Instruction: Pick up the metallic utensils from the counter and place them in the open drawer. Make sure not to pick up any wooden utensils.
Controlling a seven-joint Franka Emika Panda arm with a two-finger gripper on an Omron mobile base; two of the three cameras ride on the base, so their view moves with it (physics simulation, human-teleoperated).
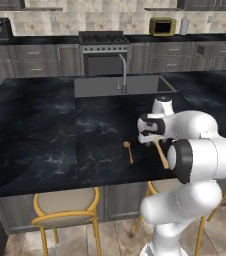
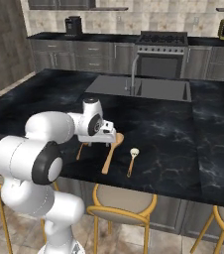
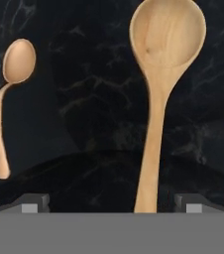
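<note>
Open gripper [image 3: 111,206] hovering over counter [image 3: 84,99], one large wooden spoon, one small [image 3: 10,94] copper-coloured metal spoon, one pale-headed utensil [image 2: 132,158]

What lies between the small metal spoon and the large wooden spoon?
Nothing: the hand view shows bare black counter between the small metal spoon and the large wooden spoon.

There is one wooden spoon, one copper-coloured metal spoon and one pale-headed utensil [image 2: 134,152].

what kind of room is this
A rendered home kitchen: a black marble island counter with a sink and faucet, a stove against the back wall, and stools tucked under the counter.
</note>
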